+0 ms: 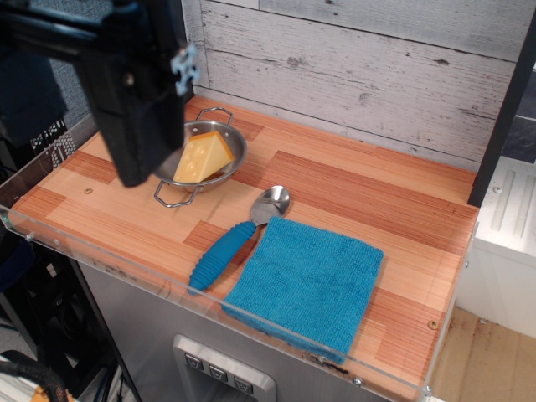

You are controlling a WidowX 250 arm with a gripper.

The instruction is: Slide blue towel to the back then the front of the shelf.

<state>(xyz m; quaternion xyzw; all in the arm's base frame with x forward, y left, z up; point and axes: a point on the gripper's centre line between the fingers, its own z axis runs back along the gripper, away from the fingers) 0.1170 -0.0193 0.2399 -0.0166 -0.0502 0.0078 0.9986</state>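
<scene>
Clearly not begun yet, by the look of it: judged the first step, the push to the back, as not done. Found the blue towel (306, 285) lying flat at the front right of the shelf (360, 193), close to the clear rim (100, 251). Saw its left edge just beside a blue spoon (219, 255). Spotted the gripper (146, 159) high at the back left, dark and blurry, over a steel bowl (230, 134) with a yellow cheese wedge (203, 157) in it, well apart from the towel. Could not tell how wide its fingers stood, or whether anything was held. Next, probably needed to move across to the towel, press down on it, and push toward the white plank wall (360, 75). Found no words, names or labels to read anywhere.
</scene>
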